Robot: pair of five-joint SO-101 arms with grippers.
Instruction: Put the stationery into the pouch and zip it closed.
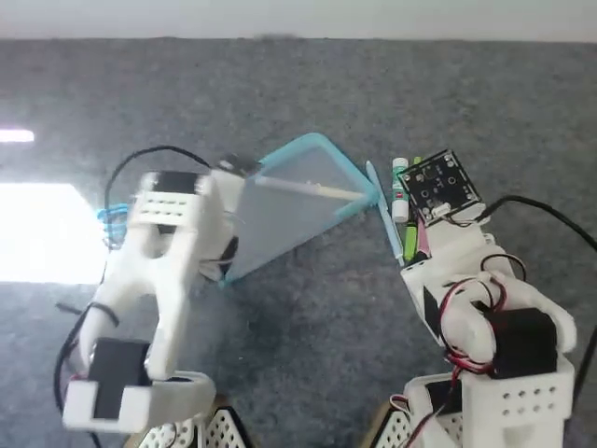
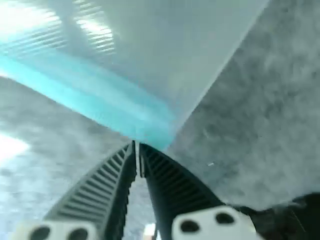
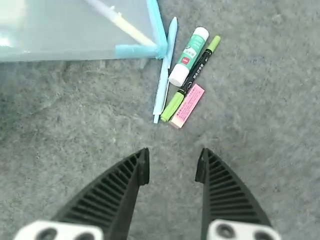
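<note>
I found the right gripper (image 3: 173, 152) open, empty; pen (image 3: 164, 70), glue stick (image 3: 188, 56), highlighter (image 3: 192, 77), eraser (image 3: 187, 105) lay straight ahead, long axes pointing away, beside the pouch (image 3: 75, 30).

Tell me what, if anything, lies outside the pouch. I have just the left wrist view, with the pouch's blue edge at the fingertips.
Observer: Four things lie on the grey mat beside the pouch's corner: a blue pen, a glue stick, a green marker and a pink eraser.
Operator: Report what is inside.
Observer: One pale stick, maybe a pencil, shows through the pouch's clear wall.
Operator: Give me the right gripper's state.
Observer: The right gripper is open above the mat, short of the eraser, touching nothing.
</note>
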